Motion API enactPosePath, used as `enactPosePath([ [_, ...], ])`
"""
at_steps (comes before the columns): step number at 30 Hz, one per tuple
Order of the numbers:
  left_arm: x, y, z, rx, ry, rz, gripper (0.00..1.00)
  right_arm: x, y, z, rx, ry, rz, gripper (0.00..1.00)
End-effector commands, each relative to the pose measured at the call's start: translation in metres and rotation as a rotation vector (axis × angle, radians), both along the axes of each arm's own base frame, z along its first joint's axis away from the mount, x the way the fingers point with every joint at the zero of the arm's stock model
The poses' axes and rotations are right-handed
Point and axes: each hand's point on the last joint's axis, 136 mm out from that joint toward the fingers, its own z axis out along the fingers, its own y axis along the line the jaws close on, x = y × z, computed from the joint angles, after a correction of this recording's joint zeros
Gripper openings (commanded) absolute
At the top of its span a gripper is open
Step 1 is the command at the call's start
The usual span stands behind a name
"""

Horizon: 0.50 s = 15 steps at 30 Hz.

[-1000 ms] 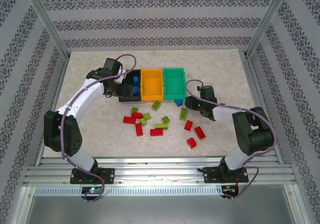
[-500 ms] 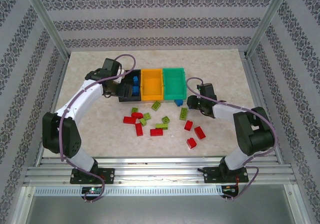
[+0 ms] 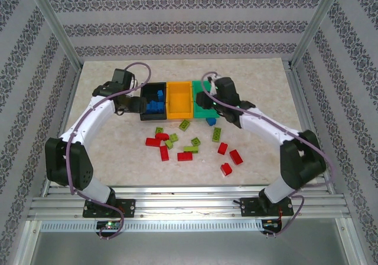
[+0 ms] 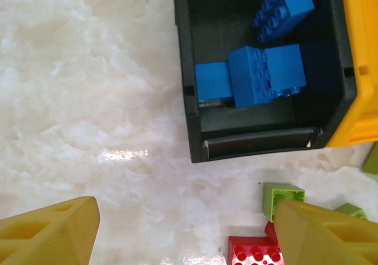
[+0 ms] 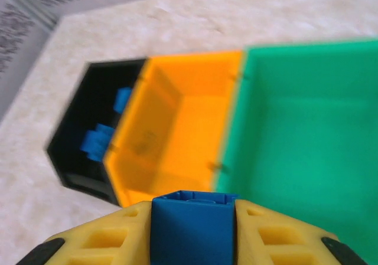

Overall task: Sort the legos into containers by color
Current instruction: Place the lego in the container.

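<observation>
Right gripper (image 5: pixel 194 215) clamped a blue brick (image 5: pixel 192 238) near where orange bin (image 5: pixel 177 123) met green bin (image 5: pixel 307 129). Left gripper (image 4: pixel 186 235) spread wide, empty, beside black bin (image 4: pixel 183 88).

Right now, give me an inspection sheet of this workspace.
Surface: marble-look table, loose bricks near its middle.
Job's things: black bin holds blue bricks; orange bin empty; green bin looks empty; red bricks and lime bricks lie on the table.
Clutter: nothing seen.
Grippers: left gripper open over the table; right gripper shut on a blue brick.
Cables: purple cable along each arm.
Surroundings: patterned walls, metal frame.
</observation>
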Motion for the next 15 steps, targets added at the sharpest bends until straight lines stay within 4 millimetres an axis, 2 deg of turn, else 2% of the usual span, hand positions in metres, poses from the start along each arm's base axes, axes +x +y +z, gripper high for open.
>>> enactPosePath([
  [1, 0.006, 0.003, 0.011, -0.058, -0.056, 0.029, 0.78, 0.016, 0.045, 0.008, 0.033, -0.014, 0.081, 0.33],
  [4, 0.007, 0.004, 0.012, -0.083, -0.062, 0.033, 0.78, 0.036, 0.083, 0.016, 0.074, -0.023, 0.125, 0.33],
  [8, 0.008, 0.005, 0.014, -0.083, -0.069, 0.025, 0.78, 0.063, 0.120, 0.021, 0.122, -0.031, 0.154, 0.33],
  [15, 0.005, 0.008, 0.025, -0.078, -0.108, 0.026, 0.78, 0.096, 0.162, 0.029, 0.218, -0.033, 0.166, 0.36],
])
